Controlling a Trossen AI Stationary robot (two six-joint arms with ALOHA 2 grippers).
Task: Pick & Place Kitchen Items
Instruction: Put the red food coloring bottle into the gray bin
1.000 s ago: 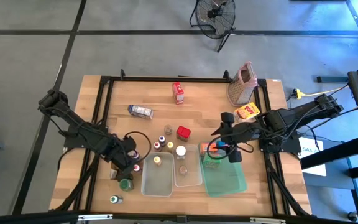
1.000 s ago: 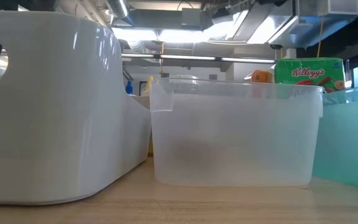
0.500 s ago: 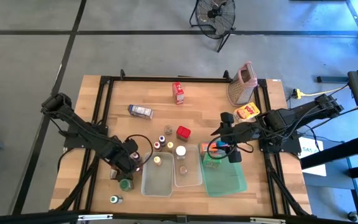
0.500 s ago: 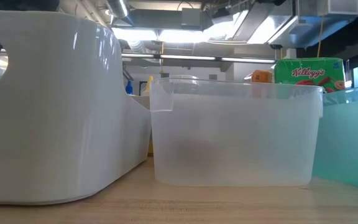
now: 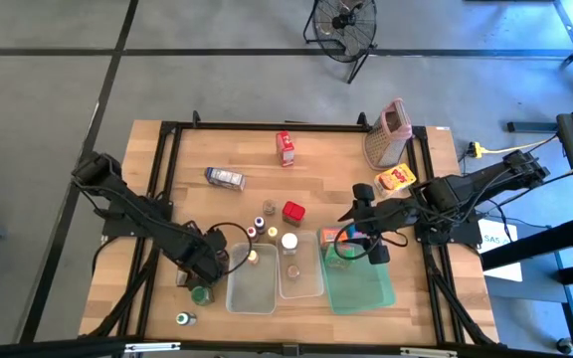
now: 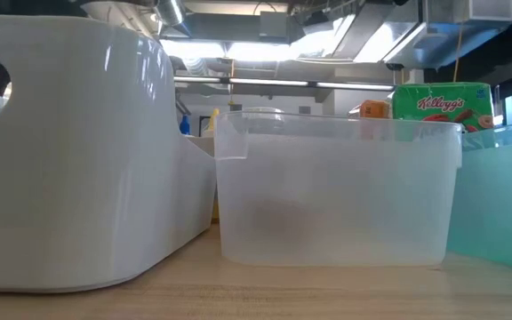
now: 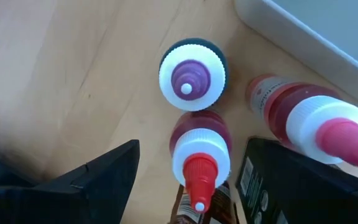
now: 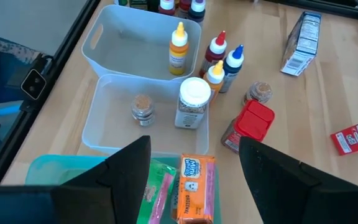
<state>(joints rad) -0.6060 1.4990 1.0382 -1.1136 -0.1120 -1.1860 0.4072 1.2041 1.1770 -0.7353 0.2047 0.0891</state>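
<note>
From above, the left gripper [image 5: 210, 261] hangs low just beside the white tub [image 5: 251, 289], on the side away from the clear tub [image 5: 300, 281], over a cluster of small bottles. The right gripper [image 5: 364, 244] hovers over the green tray [image 5: 366, 288], next along from the clear tub. More cartons lie well beyond the white tub, across the wood.

At table height, the white tub [image 6: 78, 151], the clear tub [image 6: 336, 196] and a green cereal carton [image 6: 443, 102] behind them show; no gripper is visible.

The left wrist camera settles it: the fingers [image 7: 92, 180] are spread wide, nothing gripped, with the red-capped bottle [image 7: 199, 158] standing upright between them, a purple-capped bottle [image 7: 191, 76] just beyond and a pink-capped one [image 7: 316, 124] beside it, near the white tub's wall [image 7: 316, 31].

The right wrist camera shows that arm's fingers [image 8: 126, 165] apart and empty above the tray, where an orange carton [image 8: 194, 190] lies.

My read: this is the approach to grasp. Next comes a short descent, then a squeeze on the red-capped bottle without knocking its neighbours.
</note>
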